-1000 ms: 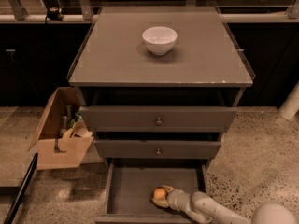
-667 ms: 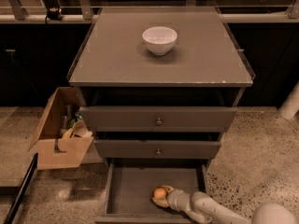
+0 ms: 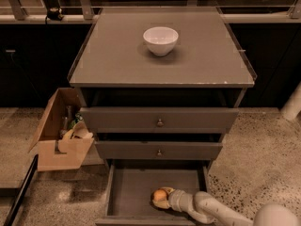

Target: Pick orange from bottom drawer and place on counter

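At 9 o'clock from the cabinet, an open brown cardboard box point(image 3: 59, 142) sits on the speckled floor point(image 3: 263, 149), just beside the cabinet's left side; I cannot make out the odds and ends inside it. Next comes the counter point(image 3: 117, 65), the broad flat grey-brown top of the cabinet. A small round white ceramic bowl point(image 3: 161, 40) stands upright on it, a little toward 12 o'clock from the middle. Below the top, the two upper dark grey-brown drawers are pushed in, the top drawer point(image 3: 117, 120) and the middle drawer point(image 3: 127, 150), each with a small round knob at its centre. The bottom drawer point(image 3: 129, 192) is pulled out toward me, its flat dark floor in view. The orange point(image 3: 159, 194), a small smooth round fruit, lies on that floor toward 6 o'clock from its middle, near the front edge. My gripper point(image 3: 164, 199) is down inside the drawer, right against the orange at its 4 o'clock side. It has clamped the fruit. The pale grey arm point(image 3: 211, 211) runs off toward 4 o'clock, to the lower right corner. At 3 o'clock from the cabinet, well apart from it, a pale rounded object point(image 3: 292, 102) shows at the right edge.
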Action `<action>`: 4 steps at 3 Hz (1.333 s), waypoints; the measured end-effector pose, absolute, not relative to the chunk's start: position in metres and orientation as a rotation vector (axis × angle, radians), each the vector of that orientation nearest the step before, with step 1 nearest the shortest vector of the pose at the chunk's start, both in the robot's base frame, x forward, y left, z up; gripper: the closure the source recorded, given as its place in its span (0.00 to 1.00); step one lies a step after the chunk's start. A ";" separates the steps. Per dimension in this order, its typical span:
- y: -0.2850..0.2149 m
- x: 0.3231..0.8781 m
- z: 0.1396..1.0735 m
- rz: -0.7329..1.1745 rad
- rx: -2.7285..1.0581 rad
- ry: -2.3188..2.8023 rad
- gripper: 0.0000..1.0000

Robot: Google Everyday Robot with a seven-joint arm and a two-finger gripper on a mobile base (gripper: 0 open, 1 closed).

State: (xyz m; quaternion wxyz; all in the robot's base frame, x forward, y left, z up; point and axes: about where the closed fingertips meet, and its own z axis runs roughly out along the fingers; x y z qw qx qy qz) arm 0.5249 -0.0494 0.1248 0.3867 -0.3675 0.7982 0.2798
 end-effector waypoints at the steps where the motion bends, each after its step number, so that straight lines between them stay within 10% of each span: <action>1: -0.050 0.524 0.149 0.788 -0.982 2.026 1.00; 4: -0.056 0.515 0.289 0.588 -1.048 1.846 1.00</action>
